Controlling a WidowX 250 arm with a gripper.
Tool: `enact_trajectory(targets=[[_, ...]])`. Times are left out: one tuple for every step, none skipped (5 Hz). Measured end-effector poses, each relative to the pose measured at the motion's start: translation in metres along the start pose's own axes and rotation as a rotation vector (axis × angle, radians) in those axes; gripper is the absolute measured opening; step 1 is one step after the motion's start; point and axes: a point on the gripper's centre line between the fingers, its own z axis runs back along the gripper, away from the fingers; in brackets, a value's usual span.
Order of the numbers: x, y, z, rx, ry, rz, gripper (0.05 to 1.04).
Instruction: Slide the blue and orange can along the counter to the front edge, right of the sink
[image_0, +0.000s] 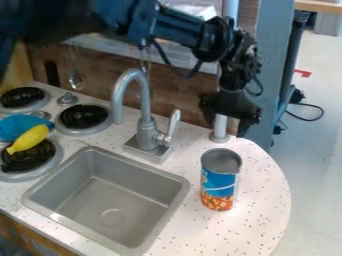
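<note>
The black two-finger gripper (230, 114) hangs above the back part of the white, speckled bench (257, 205), at the upper right of the view, near a pale upright pole (220, 127). I cannot tell whether it is open or closed, and no thing can be made out in its grip. Nearest to it on the worktop is the cylindrical metal can with a blue and orange label (218, 192), upright towards the rounded right end of the bench, to the right of the grey metal sink (175, 181). The can stands free of the gripper and apart from the sink's rim; as things lie now, it has yet to be gripped or raised.

Speckled surface runs between the can and the curved right edge, and a broader stretch reaches towards the front. Going left from the can, the sink's rim comes first. Behind the sink, the tall grey faucet (141, 102) and its lever (174, 123) stand up, so a low sideways move that way could catch them. A yellow toy piece (29, 139) and a blue object (20, 126) lie over the black coil burners (83, 116) at the left edge.
</note>
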Motion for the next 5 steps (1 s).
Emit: enact_trajectory(targets=[[-0.005,0.0,-0.011,0.012,0.016,-0.008,1.0],[-0.008,0.0,-0.015,0.012,0.017,-0.018,1.0],[-0.02,0.002,-0.023,0.018,0.038,-0.023,1.0],[-0.034,0.004,-0.032,0.028,0.063,-0.027,1.0],[-0.052,0.005,-0.041,0.033,0.1,-0.035,1.0]])
